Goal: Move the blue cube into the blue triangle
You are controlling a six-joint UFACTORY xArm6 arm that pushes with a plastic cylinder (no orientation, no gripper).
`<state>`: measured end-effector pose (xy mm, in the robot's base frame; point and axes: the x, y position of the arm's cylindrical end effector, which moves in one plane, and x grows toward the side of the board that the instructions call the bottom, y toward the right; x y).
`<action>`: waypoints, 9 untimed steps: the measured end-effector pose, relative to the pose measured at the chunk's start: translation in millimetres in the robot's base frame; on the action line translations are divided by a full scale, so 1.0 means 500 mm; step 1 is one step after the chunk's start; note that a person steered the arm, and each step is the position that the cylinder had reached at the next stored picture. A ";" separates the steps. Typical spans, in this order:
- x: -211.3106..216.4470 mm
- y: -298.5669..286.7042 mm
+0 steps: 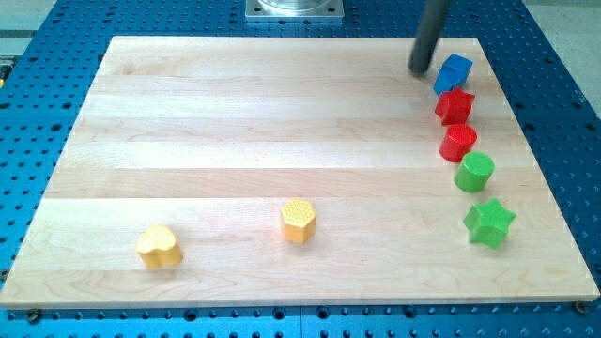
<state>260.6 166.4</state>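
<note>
The blue cube (453,72) sits near the top right of the wooden board (235,141). My tip (420,69) stands just to the left of the cube, very close to it or touching its left side. The blue triangle lies against the cube's lower left. A red star-like block (454,104) lies right below the blue cube, touching it.
Down the right side run a red round block (458,142), a green cylinder (475,172) and a green star (489,222). A yellow hexagon (299,221) and a yellow heart (160,246) lie near the bottom. A metal mount (295,8) is at the top edge.
</note>
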 end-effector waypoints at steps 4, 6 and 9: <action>-0.087 0.078; -0.022 0.304; 0.004 0.108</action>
<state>262.7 220.2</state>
